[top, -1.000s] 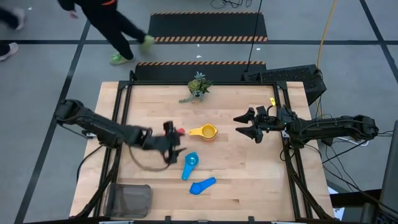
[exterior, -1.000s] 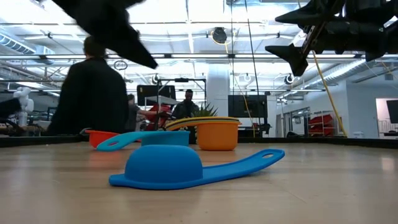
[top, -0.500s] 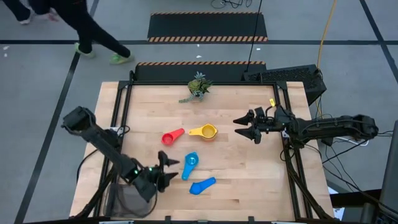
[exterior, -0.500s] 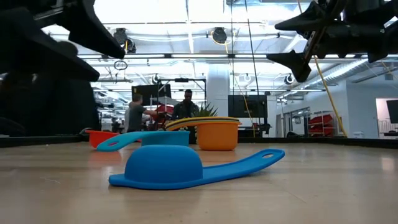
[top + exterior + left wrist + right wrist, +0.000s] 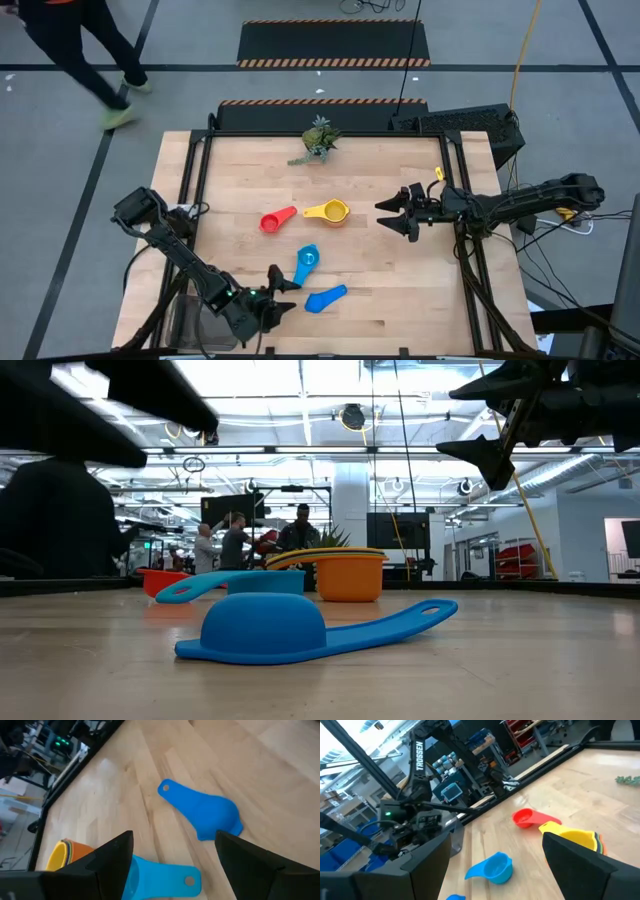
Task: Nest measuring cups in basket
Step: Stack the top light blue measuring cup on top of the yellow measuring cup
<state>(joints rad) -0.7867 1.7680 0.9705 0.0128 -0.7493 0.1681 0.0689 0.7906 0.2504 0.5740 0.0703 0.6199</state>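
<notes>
My two arms are dark, jointed tubes. My left arm [image 5: 180, 255] carries a small green light near its wrist and white TROSSEN lettering on one link. My right arm [image 5: 520, 205] trails black cables. Each ends in two black, wedge-shaped fingers.

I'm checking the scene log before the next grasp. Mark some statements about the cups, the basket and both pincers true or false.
1. The blue cup lies upside down on the table. True.
2. The left pincer holds the red cup. False: it is open and empty, near the blue cup.
3. The yellow cup has an orange one nested under it. True.
4. The right pincer is shut on the light blue cup. False: it is open, above the table's right side.
5. The basket sits beside the plant. False: it is at the near left corner.
</notes>
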